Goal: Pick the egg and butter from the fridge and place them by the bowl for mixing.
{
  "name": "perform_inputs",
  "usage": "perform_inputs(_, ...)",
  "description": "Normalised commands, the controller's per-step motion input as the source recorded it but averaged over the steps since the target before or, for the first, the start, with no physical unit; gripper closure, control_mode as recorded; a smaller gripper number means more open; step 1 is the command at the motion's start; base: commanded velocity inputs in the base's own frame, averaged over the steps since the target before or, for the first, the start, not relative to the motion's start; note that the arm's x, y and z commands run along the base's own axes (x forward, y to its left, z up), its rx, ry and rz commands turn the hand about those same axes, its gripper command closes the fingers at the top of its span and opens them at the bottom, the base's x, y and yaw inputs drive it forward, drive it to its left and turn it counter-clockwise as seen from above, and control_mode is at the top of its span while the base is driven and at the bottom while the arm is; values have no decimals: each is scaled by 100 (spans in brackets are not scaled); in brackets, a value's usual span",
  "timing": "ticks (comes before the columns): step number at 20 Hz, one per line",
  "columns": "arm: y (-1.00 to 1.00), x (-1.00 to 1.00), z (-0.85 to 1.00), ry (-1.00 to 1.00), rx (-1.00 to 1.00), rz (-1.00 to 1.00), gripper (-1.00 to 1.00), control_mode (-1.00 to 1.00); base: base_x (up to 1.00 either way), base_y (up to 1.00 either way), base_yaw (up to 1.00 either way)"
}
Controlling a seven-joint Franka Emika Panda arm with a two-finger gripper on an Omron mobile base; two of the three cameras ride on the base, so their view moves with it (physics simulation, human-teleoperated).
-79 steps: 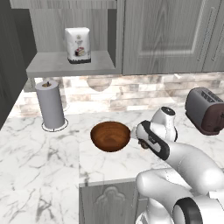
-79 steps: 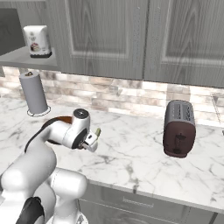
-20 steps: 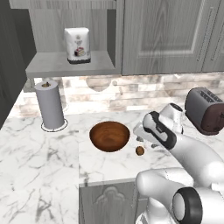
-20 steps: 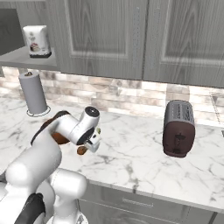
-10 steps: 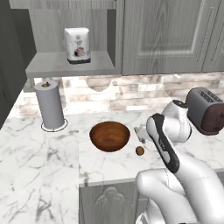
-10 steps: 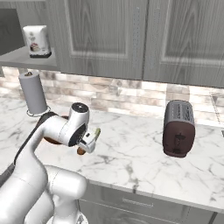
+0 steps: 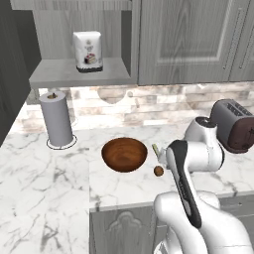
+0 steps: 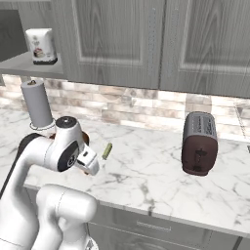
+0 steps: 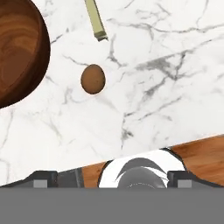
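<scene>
The bowl [image 7: 124,154] sits with nothing visible inside it on the white marble counter [image 7: 44,188]; the egg [image 7: 158,171] lies on the marble at about four o'clock from it, near but apart. The butter [image 9: 96,19] lies flat at the egg's twelve o'clock in the hand view, its long axis running roughly twelve to six. The gripper [image 8: 90,163] holds nothing, jaws spread wide, under grey wood-grain cabinets [image 7: 188,39].

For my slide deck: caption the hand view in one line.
Small brown oval egg and slim pale-yellow butter stick lie apart on white marble counter, beside the glossy reddish-brown wooden bowl.
</scene>
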Motion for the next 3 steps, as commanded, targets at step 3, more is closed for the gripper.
perform_inputs(3, 0, -55, 28, -3, -9, 0, -100, -100, 0, 0, 0)
